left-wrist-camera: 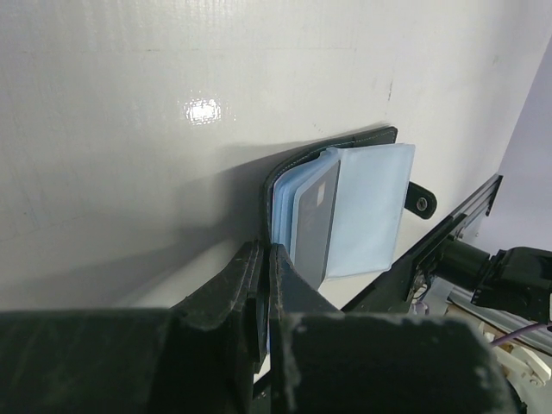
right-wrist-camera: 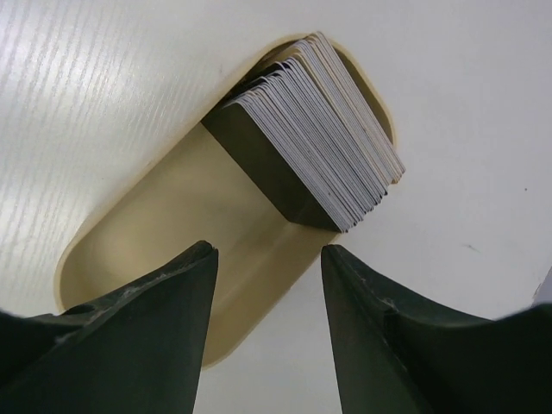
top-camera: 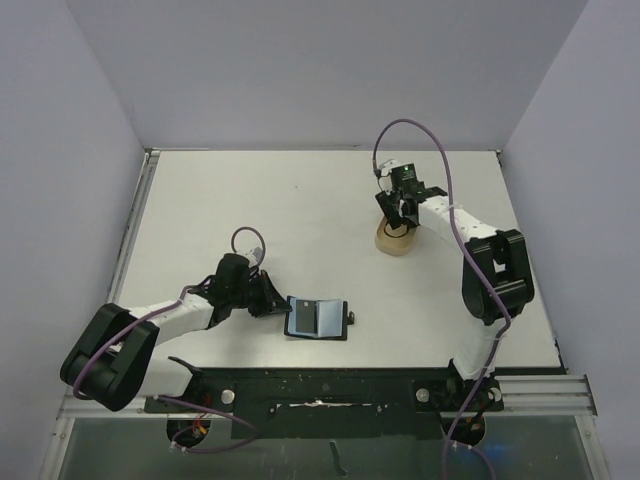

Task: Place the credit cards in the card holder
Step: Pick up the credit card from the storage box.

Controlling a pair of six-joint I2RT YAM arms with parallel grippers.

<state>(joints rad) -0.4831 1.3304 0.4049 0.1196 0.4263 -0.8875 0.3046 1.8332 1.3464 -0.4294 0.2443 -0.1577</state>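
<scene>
The black card holder [top-camera: 318, 318] lies open near the table's front, its bluish-grey inner panels up. In the left wrist view the card holder [left-wrist-camera: 362, 207] has a dark grey card [left-wrist-camera: 312, 228] standing in a sleeve. My left gripper [top-camera: 276, 303] is at the holder's left edge, and its jaws [left-wrist-camera: 266, 259] are shut on that cover edge. A stack of credit cards [right-wrist-camera: 319, 138], dark-faced with pale edges, leans in the beige oval tray [right-wrist-camera: 172, 233]. My right gripper [right-wrist-camera: 269, 254] is open just above the tray's far end, holding nothing. It also shows in the top view [top-camera: 400, 215].
The beige tray [top-camera: 393, 240] sits at the back right of the white table. The holder's snap strap [top-camera: 352, 317] points right. The black front rail [top-camera: 320, 385] runs just in front of the holder. Grey walls close in the left, back and right.
</scene>
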